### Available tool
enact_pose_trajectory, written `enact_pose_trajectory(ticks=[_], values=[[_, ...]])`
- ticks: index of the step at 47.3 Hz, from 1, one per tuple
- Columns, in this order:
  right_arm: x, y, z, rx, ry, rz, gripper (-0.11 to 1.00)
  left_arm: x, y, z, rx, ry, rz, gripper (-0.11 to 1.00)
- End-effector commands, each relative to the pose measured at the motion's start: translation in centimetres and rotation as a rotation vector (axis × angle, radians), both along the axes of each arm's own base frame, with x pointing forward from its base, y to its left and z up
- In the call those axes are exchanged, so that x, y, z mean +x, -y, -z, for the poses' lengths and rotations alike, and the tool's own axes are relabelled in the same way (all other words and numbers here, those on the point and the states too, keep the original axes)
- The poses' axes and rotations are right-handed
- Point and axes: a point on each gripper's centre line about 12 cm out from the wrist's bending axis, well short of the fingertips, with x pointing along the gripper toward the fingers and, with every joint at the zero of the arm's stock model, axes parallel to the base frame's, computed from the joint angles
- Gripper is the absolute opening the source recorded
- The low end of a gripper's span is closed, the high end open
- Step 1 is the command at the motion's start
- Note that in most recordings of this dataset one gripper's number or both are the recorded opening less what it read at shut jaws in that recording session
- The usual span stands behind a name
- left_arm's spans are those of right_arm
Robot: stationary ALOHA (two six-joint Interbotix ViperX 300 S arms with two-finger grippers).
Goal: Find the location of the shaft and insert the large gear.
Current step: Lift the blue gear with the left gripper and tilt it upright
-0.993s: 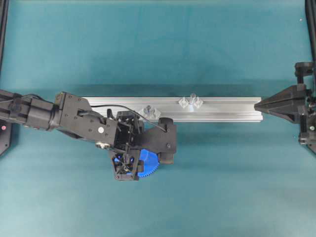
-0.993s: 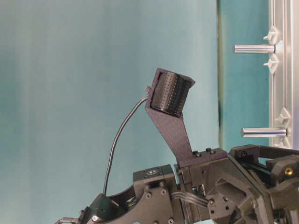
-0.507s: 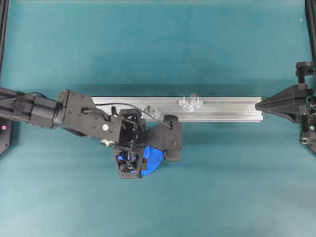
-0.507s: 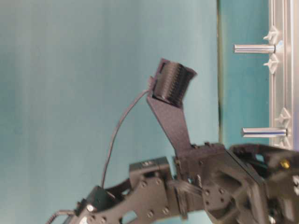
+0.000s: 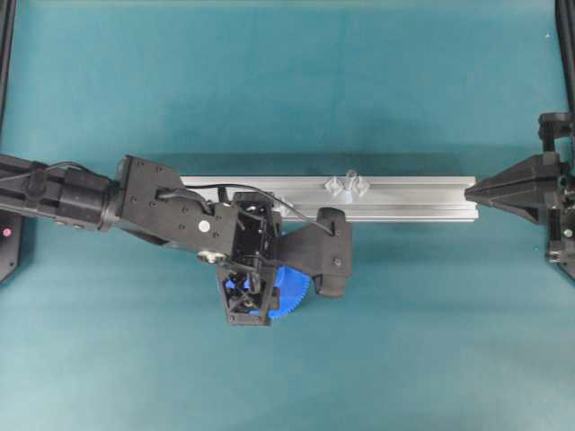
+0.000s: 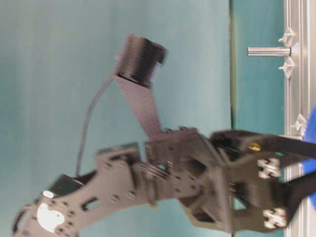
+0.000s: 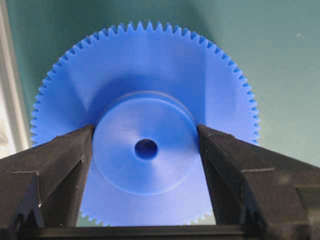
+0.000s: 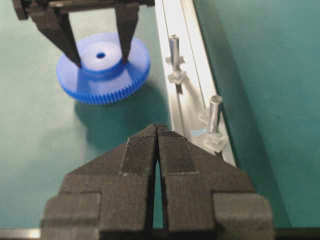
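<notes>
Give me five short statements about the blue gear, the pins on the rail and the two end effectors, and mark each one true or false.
1. The left end effector grips the blue gear by its raised hub. True.
2. The gear already sits on a pin. False: it is off the rail, on the teal side beside it.
3. The right end effector is wide open. False: its fingers are pressed together and hold nothing.
4. Two upright pins stand on the rail, the near pin and the far pin. True.
5. The gear has a small centre hole. True.
</notes>
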Motion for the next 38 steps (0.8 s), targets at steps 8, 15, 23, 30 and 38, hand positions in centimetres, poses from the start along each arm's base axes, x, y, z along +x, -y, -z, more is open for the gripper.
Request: enact_pose_trajectory(ticks=[8,15,23,30,38], values=[[0.2,0.1,-0.3,0.01,0.008,0.006,0.0,1.0,-1.2,-6.1,0.007,0.108,0.007,0.7],[0.2,0.1,-0.4,0.008,0.011,0.006,0.0,1.0,-1.9,-7.7,0.017,0.113,0.015,0.7],[0.2,0.1,-0.3,0.01,0.01,0.006,0.0,1.1,-2.6,-9.2,0.028,0.126,0.028,0.7],[0.2,0.1,-0.3,0.007,0.01,0.005,0.0,1.5,-3.1,-10.4,0.037,0.144,0.034,0.7],[0.2,0.1,-0.3,0.01,0.01,0.006,0.0,1.9,-3.9,-11.6,0.046,0.158,0.036,0.7]])
